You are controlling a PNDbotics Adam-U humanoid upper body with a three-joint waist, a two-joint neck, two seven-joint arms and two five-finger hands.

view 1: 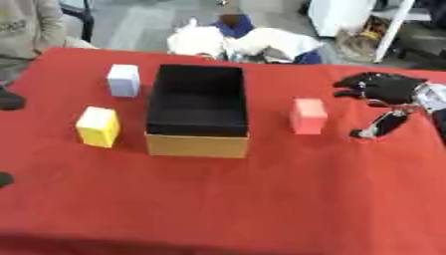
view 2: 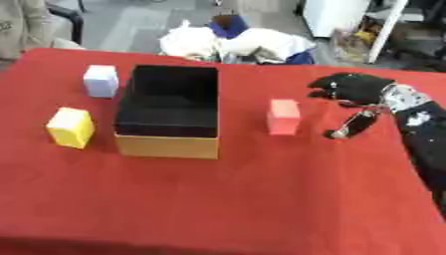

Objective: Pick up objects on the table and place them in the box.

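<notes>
A pink block stands upright on the red tabletop, just to the left of my right hand and apart from it. Nothing touches the block.

My right hand comes in from the right side and hovers over the tabletop. Its fingers are spread and partly bent, pointing left toward the pink block, and the thumb hangs down below them. The hand has hold of nothing.

Further left of my hand, beyond the pink block, sits an open box with a black inside and a tan cardboard front wall. I cannot see anything inside it.

On the far side of the box from my hand are two more blocks. A yellow block stands near the box's front left corner, just beside it. A pale lavender block stands behind the yellow one, near the box's back left corner.

At the left edge of the left eye view, two small dark shapes show over the tabletop; I cannot tell if they are my left hand.
</notes>
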